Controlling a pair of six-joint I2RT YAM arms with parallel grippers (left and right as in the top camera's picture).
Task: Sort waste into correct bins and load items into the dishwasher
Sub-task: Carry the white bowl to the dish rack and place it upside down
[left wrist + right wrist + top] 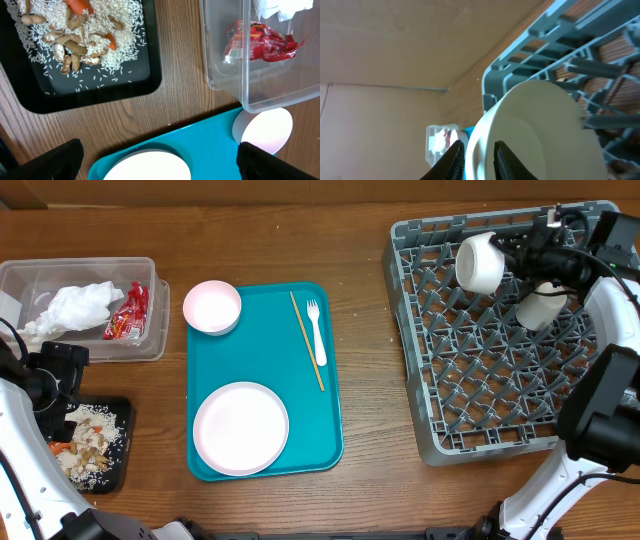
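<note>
1. Your right gripper point(479, 161) has its fingers a little apart, one on each side of the pale bowl's point(540, 125) rim. You cannot tell whether they press on it. The bowl stands on edge at the upper left of the dish rack point(470, 410).
2. Only the right wrist view shows the rim between the fingertips. Only the overhead view shows the small white cup point(543, 305) among the pegs, near the bowl to its lower right.
3. Your left gripper point(160, 162) is spread wide and holds nothing. It hangs over the table between the black tray point(150, 75) and the teal tray point(200, 135).
4. The left wrist view shows rice point(120, 30) and a carrot point(80, 5) in the black tray, and the red wrapper point(260, 42) in the clear tub point(225, 85), with the napkins point(75, 308) beside it.
5. On the teal tray lie the white plate point(240, 428), fork point(317, 330) and chopstick point(307, 340). The pinkish bowl point(212, 307) overhangs its upper left corner.
</note>
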